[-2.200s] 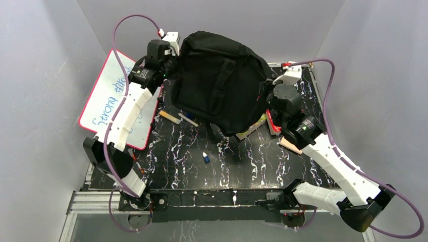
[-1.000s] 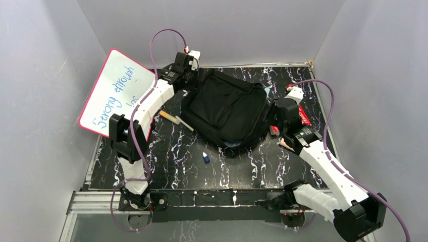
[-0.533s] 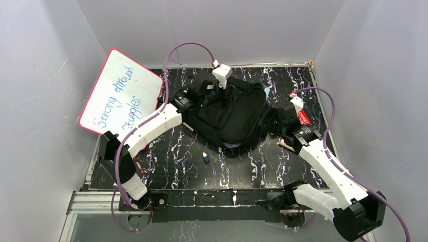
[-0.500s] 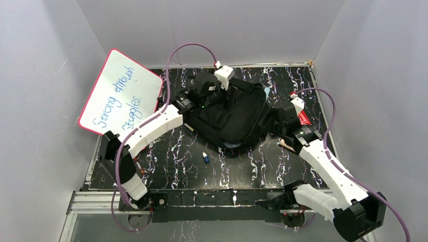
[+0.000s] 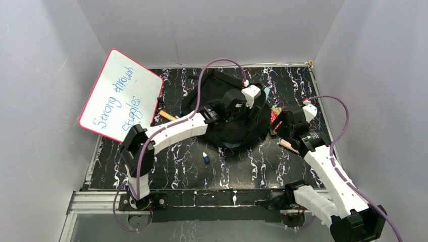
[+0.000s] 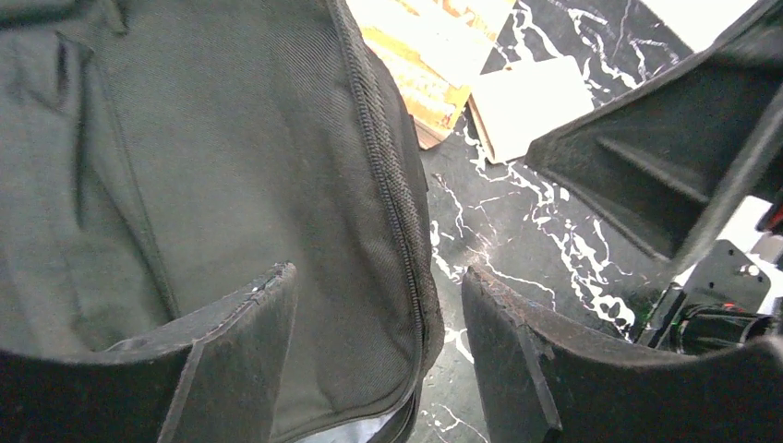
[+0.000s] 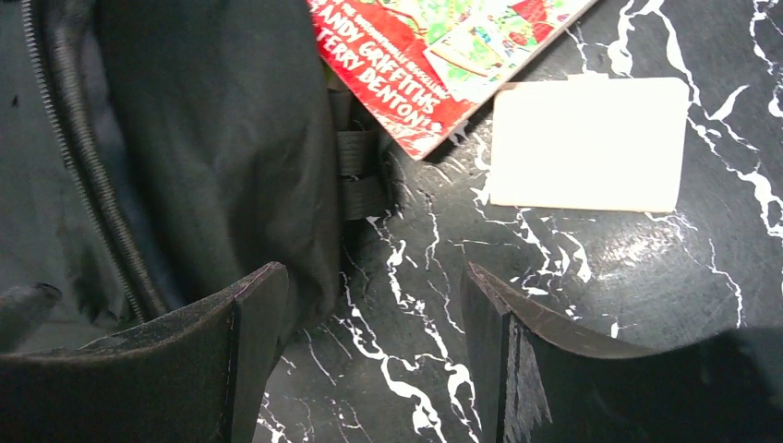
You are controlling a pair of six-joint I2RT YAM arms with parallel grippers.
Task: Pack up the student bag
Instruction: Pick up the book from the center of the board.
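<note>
The left jaws stand wide apart and grasp nothing. From the left wrist they straddle the zipper (image 6: 392,185) that runs along the edge of the student bag (image 6: 231,185), with black cloth lying under the gap; we cannot tell whether the tips brush it. The right jaws are likewise released and empty, spread over the bag's right-hand edge (image 7: 212,138) and the bare bench (image 7: 554,305) beside it.

Just past the right jaws lie a red book (image 7: 434,55), partly tucked against the bag, and a white card (image 7: 589,143). The bag itself (image 5: 237,132) lies slumped flat in the middle of the bench, under the left arm (image 5: 176,130). A marker (image 5: 168,116) and a whiteboard (image 5: 121,98) sit to its left.

We judge the step in hand to be opening the bag's mouth. To do it well, we would bring the left jaws down on the zipper lip alone, pinching one layer of cloth, and lift it. The right jaws can then slide the book in without dragging the bag.
</note>
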